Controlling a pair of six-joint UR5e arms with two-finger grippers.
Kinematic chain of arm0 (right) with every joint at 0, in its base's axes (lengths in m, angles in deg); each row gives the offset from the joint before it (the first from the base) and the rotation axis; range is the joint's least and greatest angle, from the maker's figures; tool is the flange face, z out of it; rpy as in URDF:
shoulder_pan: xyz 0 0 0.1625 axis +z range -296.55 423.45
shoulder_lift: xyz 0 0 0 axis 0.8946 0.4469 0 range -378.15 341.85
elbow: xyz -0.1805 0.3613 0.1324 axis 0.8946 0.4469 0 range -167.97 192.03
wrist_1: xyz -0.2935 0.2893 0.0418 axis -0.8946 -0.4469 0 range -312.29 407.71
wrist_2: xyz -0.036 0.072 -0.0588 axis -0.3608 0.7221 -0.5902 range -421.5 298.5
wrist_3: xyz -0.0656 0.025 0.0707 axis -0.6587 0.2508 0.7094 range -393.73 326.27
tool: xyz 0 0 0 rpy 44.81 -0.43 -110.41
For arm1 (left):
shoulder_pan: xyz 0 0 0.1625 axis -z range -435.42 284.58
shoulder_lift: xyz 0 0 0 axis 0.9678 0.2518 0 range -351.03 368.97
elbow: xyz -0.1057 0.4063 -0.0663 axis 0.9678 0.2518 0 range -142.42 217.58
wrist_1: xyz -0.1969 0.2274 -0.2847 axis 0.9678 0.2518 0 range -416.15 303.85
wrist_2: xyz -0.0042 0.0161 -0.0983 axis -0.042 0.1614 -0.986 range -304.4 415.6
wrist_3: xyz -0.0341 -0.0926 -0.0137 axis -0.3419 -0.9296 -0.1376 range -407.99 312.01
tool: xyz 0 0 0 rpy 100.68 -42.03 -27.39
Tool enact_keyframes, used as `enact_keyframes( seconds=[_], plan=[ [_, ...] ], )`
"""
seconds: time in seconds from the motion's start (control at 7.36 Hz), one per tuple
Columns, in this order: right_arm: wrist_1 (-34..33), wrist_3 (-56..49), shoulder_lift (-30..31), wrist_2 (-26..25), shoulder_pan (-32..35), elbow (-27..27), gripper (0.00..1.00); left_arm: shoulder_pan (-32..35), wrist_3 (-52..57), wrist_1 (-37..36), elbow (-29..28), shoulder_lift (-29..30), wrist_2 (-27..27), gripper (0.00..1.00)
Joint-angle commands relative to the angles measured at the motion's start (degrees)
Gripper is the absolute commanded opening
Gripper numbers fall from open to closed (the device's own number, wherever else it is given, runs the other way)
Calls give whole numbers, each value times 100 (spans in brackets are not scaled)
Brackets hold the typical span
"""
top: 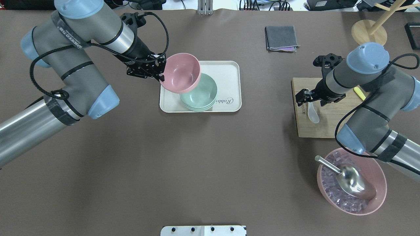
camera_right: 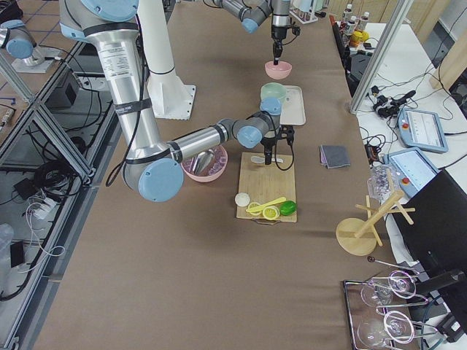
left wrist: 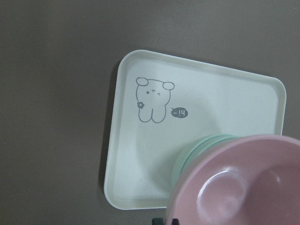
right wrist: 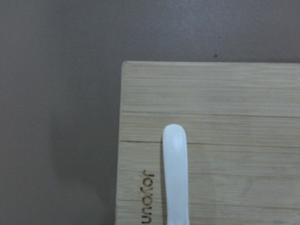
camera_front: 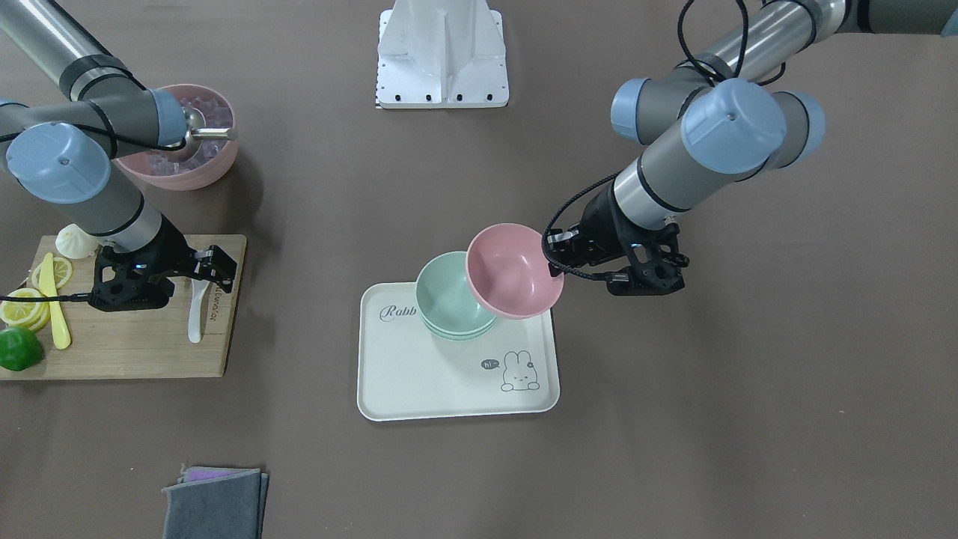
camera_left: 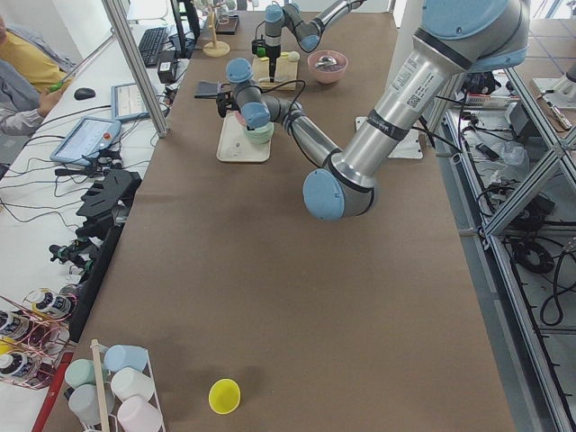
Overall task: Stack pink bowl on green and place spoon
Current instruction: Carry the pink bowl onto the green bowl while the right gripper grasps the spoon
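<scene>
My left gripper (camera_front: pixel 555 260) (top: pixel 160 72) is shut on the rim of the pink bowl (camera_front: pixel 513 271) (top: pixel 181 72) (left wrist: pixel 243 187). It holds the bowl tilted, just above and overlapping the green bowl (camera_front: pixel 447 297) (top: pixel 204 95) (left wrist: pixel 197 151). The green bowl stands on the cream rabbit tray (camera_front: pixel 419 374) (top: pixel 226 72) (left wrist: pixel 140 154). The white spoon (camera_front: pixel 196 318) (top: pixel 313 114) (right wrist: pixel 174 173) lies on the wooden cutting board (camera_front: pixel 135 344) (top: pixel 321 127) (right wrist: pixel 234 93). My right gripper (camera_front: pixel 211 269) (top: pixel 310 98) hangs low over the spoon's handle and looks open; its fingers are out of the wrist view.
A large pink bowl of ice with a metal scoop (camera_front: pixel 187 142) (top: pixel 351 180) stands near the right arm. Lemon slices (camera_front: pixel 26 307), a lime (camera_front: pixel 16 348), a yellow knife (camera_front: pixel 54 311) and a garlic bulb sit on the board. A grey cloth (camera_front: pixel 213 501) (top: pixel 281 37) lies at the far side.
</scene>
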Motion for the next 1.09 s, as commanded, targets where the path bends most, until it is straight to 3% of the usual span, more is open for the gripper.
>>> enact_keyframes(
  seconds=[0.0, 0.14, 0.27, 0.41, 0.54, 0.68, 0.82, 0.95],
  plan=[
    [15, 19, -32, -19, -20, 108, 72, -234, -116, -3, -221, 285, 357, 0],
    [7, 28, -32, -11, -20, 108, 31, -252, -116, 5, -231, 278, 358, 0],
    [-2, 55, -67, -11, -12, 108, 2, -313, -107, 5, -257, 287, 358, 0],
    [-2, 55, -67, -2, -12, 99, 0, -314, -107, 32, -258, 296, 358, 0],
    [-2, 64, -67, 7, -12, 99, 0, -358, -98, 67, -266, 278, 367, 53],
    [-11, 64, -119, 33, -3, 82, 0, -428, -124, 197, -223, 313, 480, 98],
    [-37, 125, -268, 68, 67, 55, 0, -541, -133, 425, -231, 287, 612, 98],
    [-368, 369, -565, 208, 181, 29, 0, -447, -238, 366, 343, -35, 570, 98]
  ],
)
